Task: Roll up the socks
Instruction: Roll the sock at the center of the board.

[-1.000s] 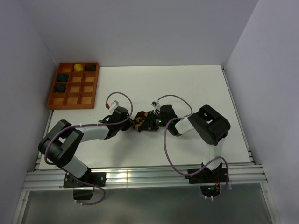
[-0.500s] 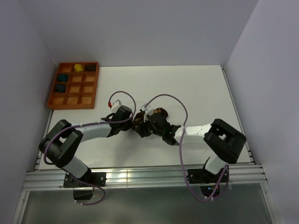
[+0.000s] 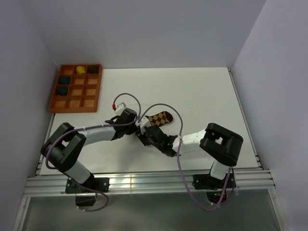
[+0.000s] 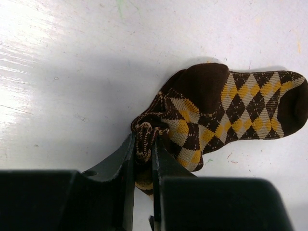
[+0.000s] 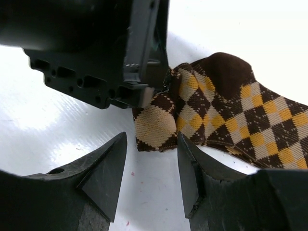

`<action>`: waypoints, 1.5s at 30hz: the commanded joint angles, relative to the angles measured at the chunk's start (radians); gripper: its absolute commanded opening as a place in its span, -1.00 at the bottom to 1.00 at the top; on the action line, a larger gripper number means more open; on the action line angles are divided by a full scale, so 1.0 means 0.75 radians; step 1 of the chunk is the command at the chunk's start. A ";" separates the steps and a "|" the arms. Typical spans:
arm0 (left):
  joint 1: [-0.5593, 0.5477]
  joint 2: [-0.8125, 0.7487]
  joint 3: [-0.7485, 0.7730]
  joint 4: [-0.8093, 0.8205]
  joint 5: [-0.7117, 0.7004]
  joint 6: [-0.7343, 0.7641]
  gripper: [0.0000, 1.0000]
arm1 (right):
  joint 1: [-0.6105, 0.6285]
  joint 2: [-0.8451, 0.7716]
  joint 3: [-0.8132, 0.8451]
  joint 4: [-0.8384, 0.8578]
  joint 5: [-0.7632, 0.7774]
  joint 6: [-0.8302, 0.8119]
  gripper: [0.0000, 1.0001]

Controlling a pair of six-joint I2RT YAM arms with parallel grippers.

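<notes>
Bright overhead light, soft shadows

We see a white table top [image 3: 207, 91], scuffed and flecked with small coloured specks, boxed in by pale grey walls [image 3: 144, 33]. At its far left corner lies an orange-brown wooden tray [image 3: 73, 110] divided into square compartments. In the tray's left column sits a teal sock ball [image 3: 65, 80], with a second teal sock ball [image 3: 61, 90] in the compartment just nearer. In the far row, a yellow sock ball [image 3: 80, 70] fills the middle compartment and a dark bundle [image 3: 93, 70] the right one. A ribbed aluminium rail [image 3: 144, 182] runs along the table's near edge.
</notes>
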 commanded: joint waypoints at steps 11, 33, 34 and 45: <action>-0.014 0.048 0.027 -0.049 0.064 0.026 -0.99 | 0.050 0.185 0.110 0.082 0.106 -0.102 0.02; 0.016 -0.212 -0.133 0.025 -0.032 -0.066 0.37 | -0.238 0.146 0.063 -0.083 -0.643 0.280 -1.00; 0.033 -0.230 -0.145 0.062 -0.032 -0.072 0.41 | -0.265 0.140 0.057 -0.073 -0.697 0.302 -1.00; 0.082 -0.345 -0.307 0.252 0.029 -0.113 0.41 | -0.506 0.295 0.010 0.167 -1.147 0.746 -1.00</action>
